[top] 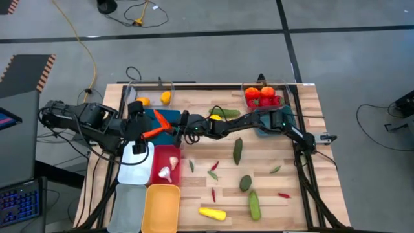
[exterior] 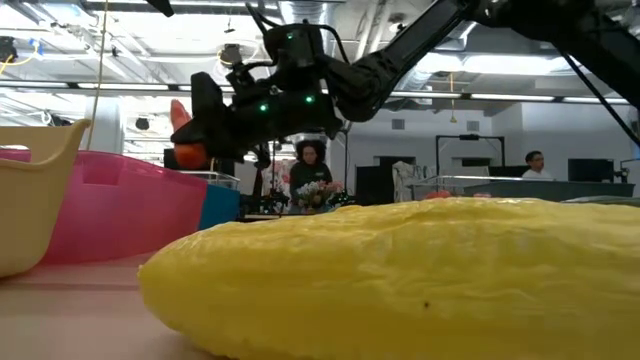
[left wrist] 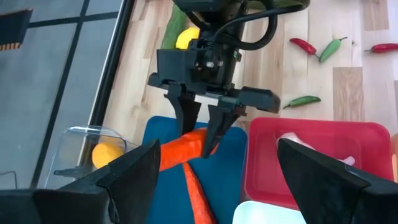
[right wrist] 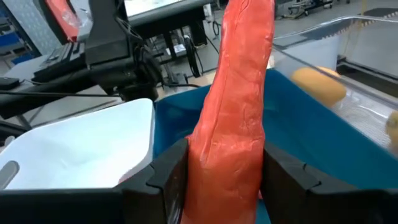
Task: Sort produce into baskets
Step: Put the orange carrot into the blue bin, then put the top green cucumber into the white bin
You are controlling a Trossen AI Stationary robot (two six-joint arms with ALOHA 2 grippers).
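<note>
- Pale wooden planks make up the table [top: 284,136], which sits on a grey concrete floor crossed by dark lines and a yellow cable; people show far off in the room behind.
- Along the table's left edge the baskets crowd together: clear bin [top: 150,92], teal bin [top: 169,118], white bin [top: 136,169], red bin [top: 166,160], yellow bin [top: 162,206].
- Over the teal bin, the right gripper [left wrist: 200,138] has its fingers clamped on a smooth orange carrot [right wrist: 236,106], held clear above a second carrot [left wrist: 198,194] lying in the bin.
- Just beside it, above the white bin, the left gripper [top: 137,144] hangs with its fingers spread wide and nothing between them.
- Most open room lies mid-table, where glossy produce is scattered well apart: a green cucumber [top: 238,149], an avocado [top: 246,183], thin chillies [top: 213,173], and a bumpy yellow squash [top: 212,213] near the front edge.
- Red tomatoes [top: 265,98] fill another clear bin at the far right corner.
</note>
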